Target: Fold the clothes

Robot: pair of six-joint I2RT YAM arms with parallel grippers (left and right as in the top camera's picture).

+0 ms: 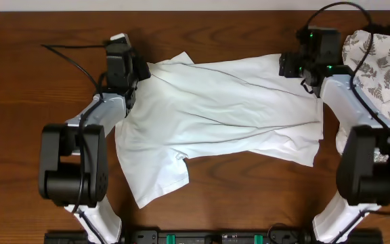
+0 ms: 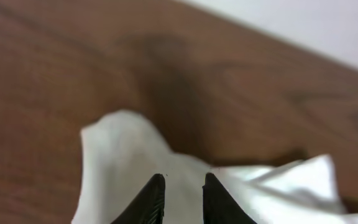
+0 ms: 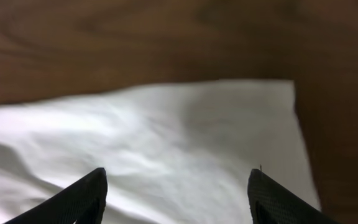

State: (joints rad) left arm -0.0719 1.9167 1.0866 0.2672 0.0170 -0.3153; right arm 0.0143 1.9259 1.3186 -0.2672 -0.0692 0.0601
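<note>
The clothes, a plain white T-shirt (image 1: pixel 222 108), lie spread and creased across the middle of the wooden table, one sleeve (image 1: pixel 154 179) sticking out toward the front left. My left gripper (image 1: pixel 141 72) sits at the shirt's back left corner. In the left wrist view its fingertips (image 2: pixel 184 179) stand a narrow gap apart over the white cloth (image 2: pixel 123 149), and nothing shows pinched between them. My right gripper (image 1: pixel 290 66) hovers at the back right corner. In the right wrist view it (image 3: pixel 178 174) is wide open above the flat shirt corner (image 3: pixel 185 118).
A white cloth with grey fern-leaf print (image 1: pixel 384 61) lies bunched at the back right, just behind the right arm. Bare wood (image 1: pixel 249 196) lies in front of the shirt and along the back edge (image 1: pixel 215 34). Both arm bases stand at the table's front corners.
</note>
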